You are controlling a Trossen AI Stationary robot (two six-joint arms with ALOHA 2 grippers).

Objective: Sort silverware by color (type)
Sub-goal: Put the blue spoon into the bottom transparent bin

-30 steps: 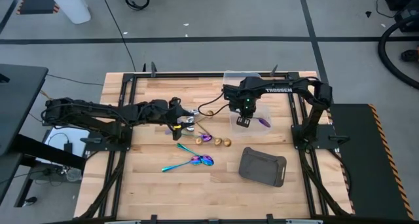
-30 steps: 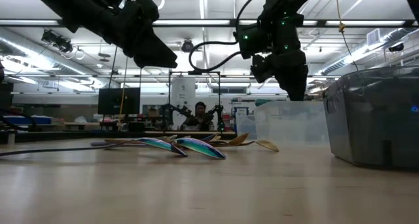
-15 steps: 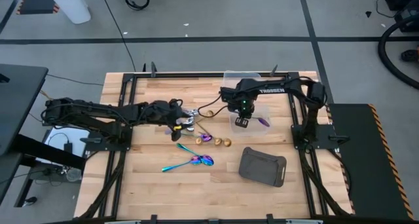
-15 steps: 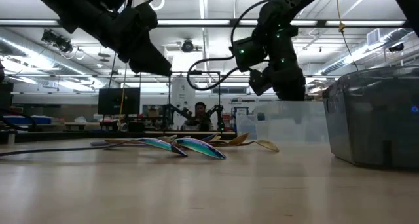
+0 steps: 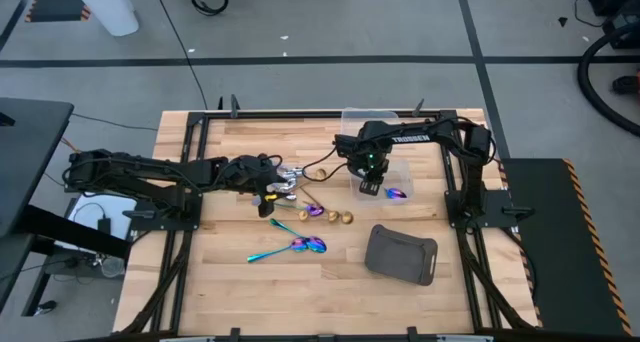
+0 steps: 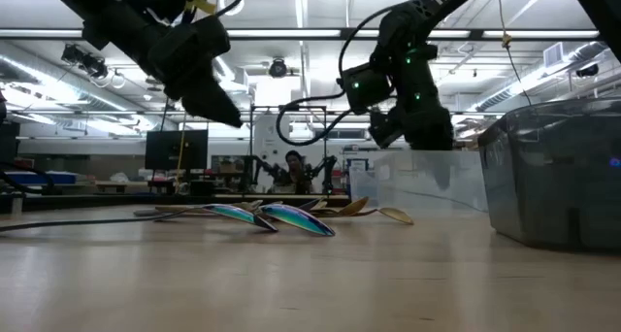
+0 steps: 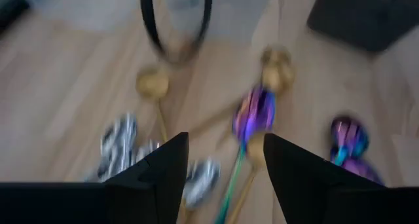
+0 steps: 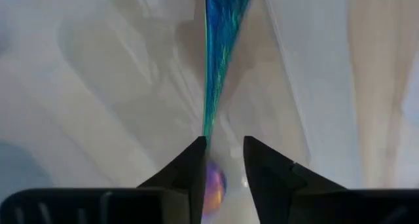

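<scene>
The right gripper [image 5: 371, 189] hangs over a clear plastic tub [image 5: 402, 178] at the far right of the light wooden table [image 5: 230, 282]. Its fingers [image 8: 186, 171] stand at a narrow gap, and a slim iridescent teal-purple spoon [image 8: 220, 47] runs out from between them, with its bowl seen low between the finger bases. Whether the fingers press on the handle cannot be told. In the high view, a purple bowl shows inside the tub just right of the gripper. The right arm reaches in from the right edge of the table, elbow raised, wrist turned down toward the tub.

The left gripper [image 5: 272, 194] hovers above the loose silverware near the table centre. Its fingers [image 7: 160, 178] are about half open and hold nothing. Beyond them lie a gold round-bowled spoon [image 7: 152, 85], a rainbow purple-teal spoon [image 7: 253, 114] and a silver spoon [image 7: 120, 136]. The left arm extends low and nearly level from the left edge of the table.

Nearer, two more iridescent spoons [image 5: 292, 246] lie together on the table. A dark grey tray [image 5: 400, 254] sits at the near right, apart from them.
</scene>
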